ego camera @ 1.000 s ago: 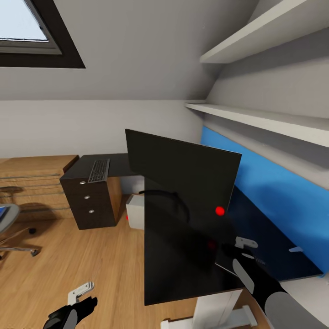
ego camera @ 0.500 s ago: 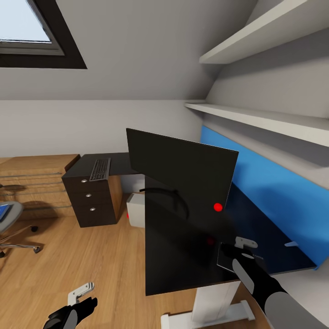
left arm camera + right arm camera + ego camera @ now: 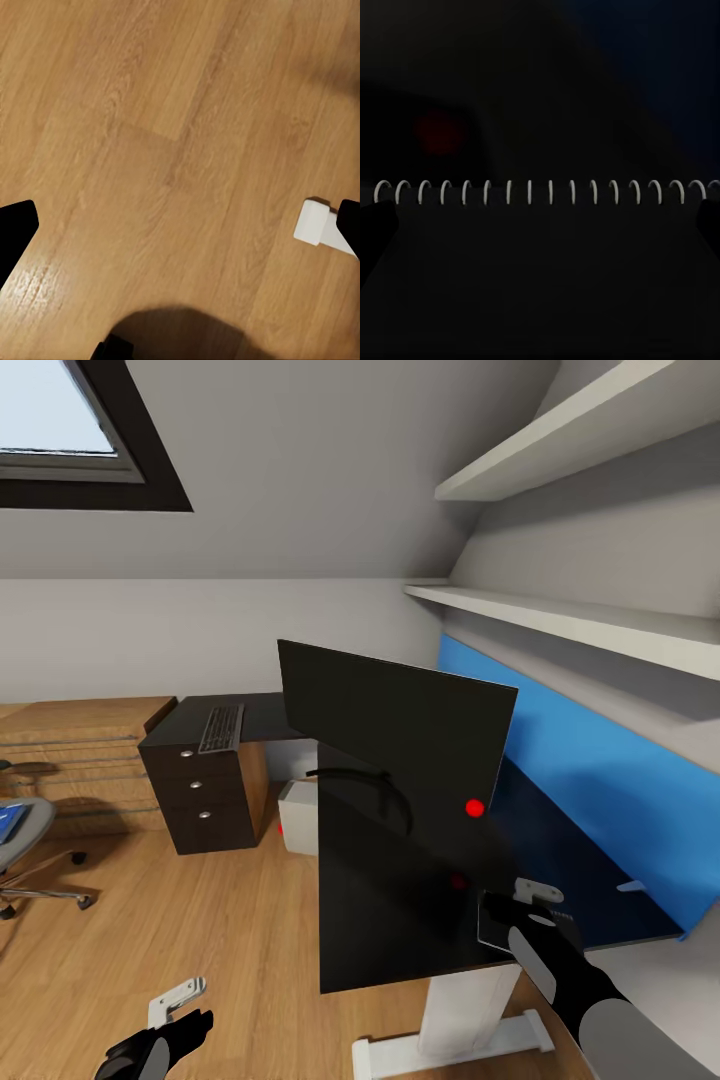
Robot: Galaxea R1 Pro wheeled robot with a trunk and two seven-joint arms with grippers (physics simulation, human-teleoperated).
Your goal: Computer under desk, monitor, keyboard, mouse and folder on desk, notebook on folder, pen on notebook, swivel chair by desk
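- At the far left of the head view, the swivel chair point(image 3: 22, 840) stood on the wooden floor point(image 3: 180, 920), cut by the frame edge, with something blue lying on its grey seat; too little of it showed to say what.
- Low in the same view hung the left tool point(image 3: 178, 1000), over bare floor; in the left wrist view its two dark fingertips point(image 3: 16, 229) sat wide apart with nothing between them, so it was open, and a white desk foot point(image 3: 319, 225) lay near one tip.
- Behind it, a dark three-drawer unit point(image 3: 205, 800) stood against the wall, and the keyboard point(image 3: 221, 728) lay flat on its top.
- Just beside the unit, on the floor under the desk's far end, sat the computer point(image 3: 297, 820), a light grey box partly hidden by the desktop.
- The monitor point(image 3: 400, 735) stood upright on the desk point(image 3: 400, 920), its ring base point(image 3: 375, 785) on the black top and the screen turned at an angle to the blue back panel point(image 3: 590, 800).
- Near the desk's near edge, the right tool point(image 3: 535, 900) was at a dark spiral-bound notebook point(image 3: 500, 922); the right wrist view showed its wire rings point(image 3: 547, 191) running between the fingertips, but whether the tool gripped it I cannot tell.
- White wall shelves point(image 3: 580, 625) ran above the panel at the right.
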